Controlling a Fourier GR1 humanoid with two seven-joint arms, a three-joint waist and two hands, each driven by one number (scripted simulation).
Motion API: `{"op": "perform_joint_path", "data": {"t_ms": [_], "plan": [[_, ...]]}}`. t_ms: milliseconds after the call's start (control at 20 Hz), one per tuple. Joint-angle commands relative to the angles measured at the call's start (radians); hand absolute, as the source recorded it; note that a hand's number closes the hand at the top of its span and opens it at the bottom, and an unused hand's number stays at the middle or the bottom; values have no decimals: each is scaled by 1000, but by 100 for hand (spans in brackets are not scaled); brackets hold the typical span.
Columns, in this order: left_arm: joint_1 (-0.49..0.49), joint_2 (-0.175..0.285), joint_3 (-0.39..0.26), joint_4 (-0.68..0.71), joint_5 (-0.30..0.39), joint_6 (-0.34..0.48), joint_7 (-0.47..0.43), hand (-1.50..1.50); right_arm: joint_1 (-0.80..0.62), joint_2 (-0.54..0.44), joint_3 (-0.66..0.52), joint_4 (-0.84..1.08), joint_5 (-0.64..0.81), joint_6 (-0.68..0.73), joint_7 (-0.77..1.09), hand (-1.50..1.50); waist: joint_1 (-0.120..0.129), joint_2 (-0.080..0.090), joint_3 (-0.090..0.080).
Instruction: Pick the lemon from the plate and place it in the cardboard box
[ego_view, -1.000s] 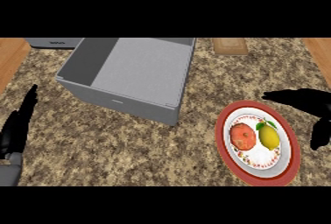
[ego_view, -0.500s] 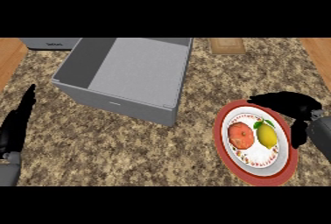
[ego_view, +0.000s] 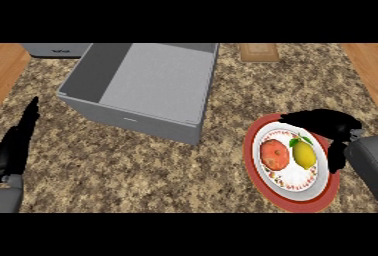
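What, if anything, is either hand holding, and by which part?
Nothing is held. The lemon lies free on the plate; the right hand arches open beside it, the left hand rests open at left.

Speckled brown granite counter, wood strips along both side edges, grey unit far left, tan board at far edge

A red-orange fruit lies well apart from a tan board.
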Motion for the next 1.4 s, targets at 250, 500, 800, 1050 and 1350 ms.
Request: {"op": "perform_joint_path", "data": {"t_ms": [250, 500, 800, 1050, 1350], "plan": [[5, -17, 38, 18, -21, -20, -48, 0, 46, 31, -70, -169, -5, 134, -26, -150, -2, -1, 0], [-18, -53, 18, 10, -62, 2, 16, 0, 162, 18, -32, -289, 66, 141, 40, -150, -8, -2, 0], [26, -37, 41, -77, -58, -33, 25, 0, 167, 81, -46, -204, 151, 115, 123, -150, 1, -1, 0], [-20, -48, 68, 27, -67, -47, -25, 0, 102, 124, -88, -93, 213, 42, 75, 150, 1, 1, 0], [-17, -46, 76, 48, -58, -58, -55, 0, 77, 205, -81, 45, 289, -308, 57, 150, 7, 4, 1]]}}
